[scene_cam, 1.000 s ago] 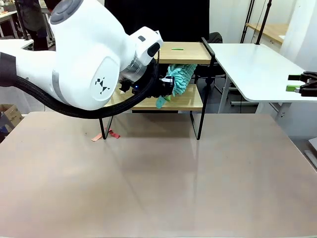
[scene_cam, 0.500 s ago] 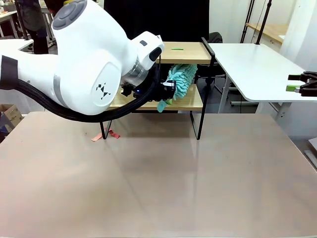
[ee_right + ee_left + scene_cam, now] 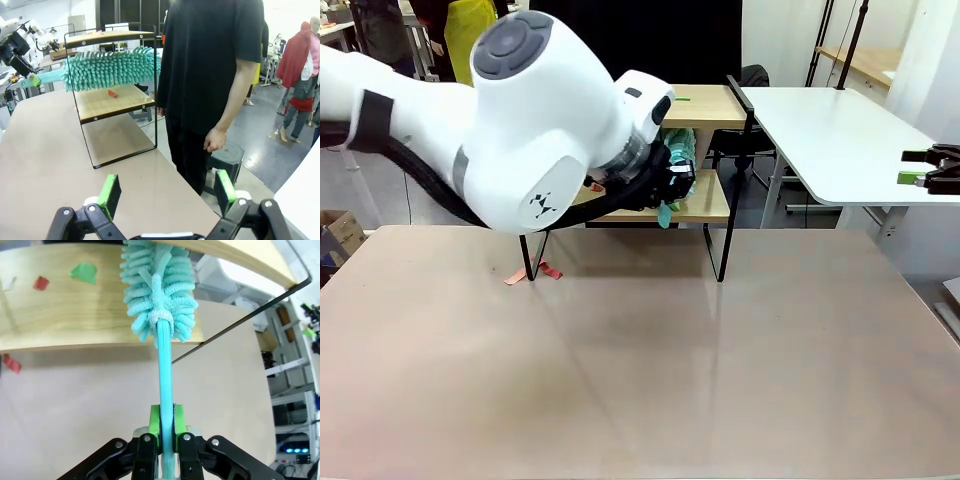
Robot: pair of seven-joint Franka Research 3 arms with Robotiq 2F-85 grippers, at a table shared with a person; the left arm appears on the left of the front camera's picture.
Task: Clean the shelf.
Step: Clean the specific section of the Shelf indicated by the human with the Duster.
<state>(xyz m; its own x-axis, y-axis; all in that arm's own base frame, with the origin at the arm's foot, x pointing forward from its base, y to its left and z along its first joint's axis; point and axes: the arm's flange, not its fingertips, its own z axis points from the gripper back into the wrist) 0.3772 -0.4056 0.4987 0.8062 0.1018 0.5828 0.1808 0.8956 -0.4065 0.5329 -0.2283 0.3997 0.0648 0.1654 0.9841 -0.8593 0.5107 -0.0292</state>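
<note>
Now one duster (image 3: 159,285) sits between one shelf's (image 3: 705,108) two boards, upper center.
Left gripper (image 3: 166,421) clamped on its handle; right gripper (image 3: 165,192) wide apart, empty.

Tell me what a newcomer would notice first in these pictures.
The fluffy teal duster, clamped by its handle in the left gripper, reaches between the two boards of the shelf at the far side of the table. Small red and green scraps lie on the lower board. A person in black stands beside the shelf, beyond the open right gripper.
</note>
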